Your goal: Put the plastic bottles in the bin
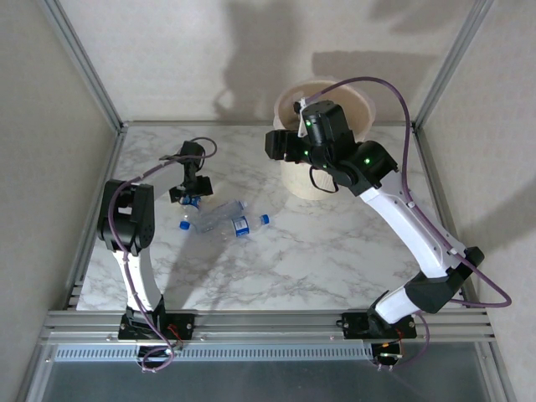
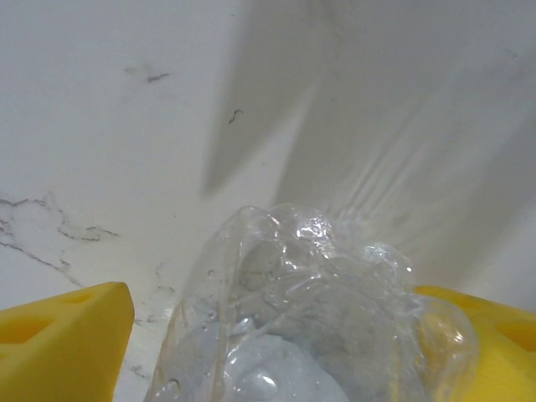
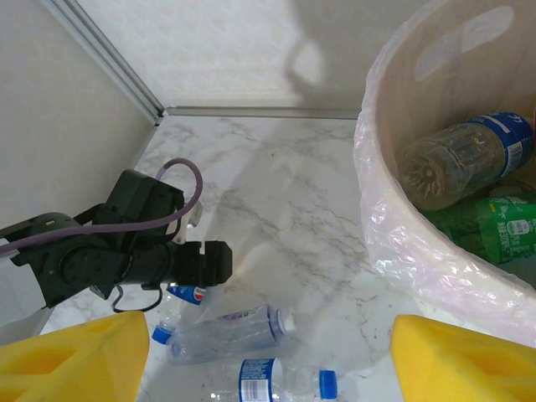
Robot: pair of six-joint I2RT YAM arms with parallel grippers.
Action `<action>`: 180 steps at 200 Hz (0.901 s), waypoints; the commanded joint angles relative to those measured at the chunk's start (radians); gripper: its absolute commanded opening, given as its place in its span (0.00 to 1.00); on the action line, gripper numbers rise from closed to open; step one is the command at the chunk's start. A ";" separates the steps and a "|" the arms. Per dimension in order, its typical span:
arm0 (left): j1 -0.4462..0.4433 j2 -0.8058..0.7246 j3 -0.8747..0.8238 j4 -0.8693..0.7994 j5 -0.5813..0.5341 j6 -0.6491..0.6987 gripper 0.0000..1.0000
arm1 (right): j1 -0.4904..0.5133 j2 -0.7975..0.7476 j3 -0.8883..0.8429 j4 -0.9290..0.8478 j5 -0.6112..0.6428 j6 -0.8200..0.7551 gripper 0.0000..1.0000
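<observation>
Bottles (image 1: 219,215): crushed plastic, clear with blue caps and labels. A small cluster lies on the counter (image 1: 335,251) left of centre, well apart from the bin (image 3: 419,109), which stands at the far side and already holds at least a blue-labelled one (image 3: 469,159) and a green one (image 3: 494,222). Left jaws: released, set down astride a clear bottle (image 2: 310,327) at the cluster's left end. One yellow finger (image 2: 67,335) stands off it with counter showing in the gap, and the other (image 2: 502,322) looks to touch it, so nothing is grasped yet. Right jaws: released and empty, poised beside the bin's rim and its pink bag (image 3: 402,251). Hazards, as judged: the bottle sits off-centre, so on closing the touching finger may shove it sideways before the other arrives. The slick, springy shell may squirt out, or be pinched by an edge alone and drop on the way. A skidding bottle could knock its neighbours, which lie just beside it, toward the counter's edge. The right arm (image 1: 402,226) hangs across the bin, so a left-arm delivery now risks a clash or a drop short of the rim. The right jaws, if lowered, could snag the loose bag.
</observation>
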 commanded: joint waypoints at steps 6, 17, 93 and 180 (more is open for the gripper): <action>0.011 0.024 0.010 -0.014 0.015 -0.005 0.80 | 0.013 -0.019 0.000 0.005 0.018 0.014 0.75; 0.011 0.033 0.020 -0.014 0.014 -0.007 0.79 | 0.014 -0.022 0.000 0.002 0.020 0.015 0.75; 0.017 0.019 0.032 -0.020 0.009 -0.017 0.69 | 0.022 -0.036 -0.010 -0.001 0.037 0.028 0.70; 0.020 -0.063 0.092 -0.069 -0.004 -0.042 0.63 | 0.024 -0.033 -0.008 0.013 0.018 0.024 0.67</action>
